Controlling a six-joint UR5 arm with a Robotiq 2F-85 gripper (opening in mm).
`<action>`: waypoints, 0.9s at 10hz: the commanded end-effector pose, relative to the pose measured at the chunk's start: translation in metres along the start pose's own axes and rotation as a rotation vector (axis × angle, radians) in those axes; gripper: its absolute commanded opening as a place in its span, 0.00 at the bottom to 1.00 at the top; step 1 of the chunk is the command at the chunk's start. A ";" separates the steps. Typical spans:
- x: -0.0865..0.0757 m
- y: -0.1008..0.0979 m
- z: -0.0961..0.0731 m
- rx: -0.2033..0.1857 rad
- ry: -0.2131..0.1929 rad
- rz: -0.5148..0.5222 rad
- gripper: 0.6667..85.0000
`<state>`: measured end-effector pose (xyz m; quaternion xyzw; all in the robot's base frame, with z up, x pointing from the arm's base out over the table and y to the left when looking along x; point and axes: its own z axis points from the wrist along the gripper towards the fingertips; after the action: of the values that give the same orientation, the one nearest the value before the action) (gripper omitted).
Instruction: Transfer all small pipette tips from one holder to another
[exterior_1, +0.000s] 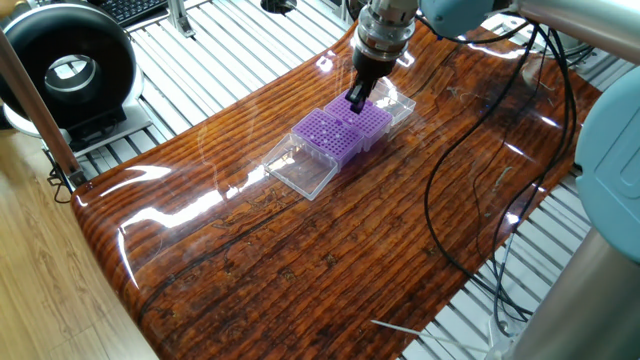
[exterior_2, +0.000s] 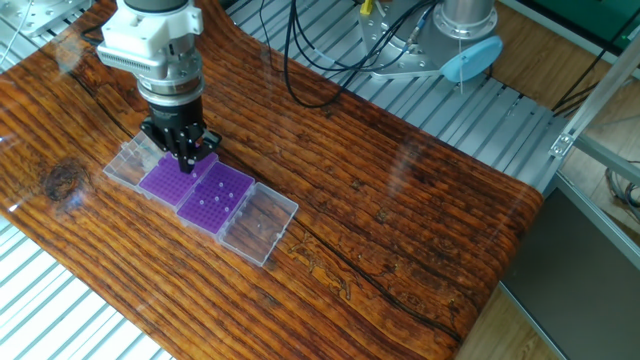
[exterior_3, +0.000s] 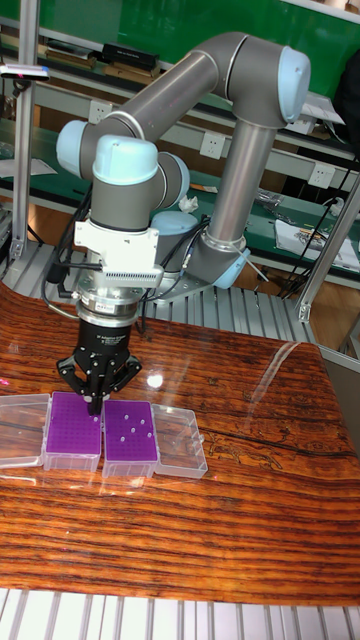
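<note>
Where the glossy wooden table (exterior_1: 300, 250) ends, slatted metal benching (exterior_1: 230, 60) begins.

I see two purple racks (exterior_2: 168, 177) (exterior_2: 217, 198) with fine hole grids, the one farther from the black gripper (exterior_2: 187, 160) speckled with pale tips (exterior_2: 222, 196); clear lids (exterior_2: 262, 226) flank them on a glossy reddish-brown striped wood table (exterior_2: 400, 230), under a grey arm (exterior_3: 215, 75) with light-blue caps
</note>
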<state>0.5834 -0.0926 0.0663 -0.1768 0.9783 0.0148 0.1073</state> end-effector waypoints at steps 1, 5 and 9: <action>-0.004 0.001 0.000 -0.010 -0.018 0.010 0.01; 0.006 -0.005 0.000 0.008 0.009 0.009 0.01; 0.006 -0.003 0.001 0.000 0.004 0.024 0.01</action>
<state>0.5785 -0.0987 0.0630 -0.1724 0.9797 0.0095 0.1018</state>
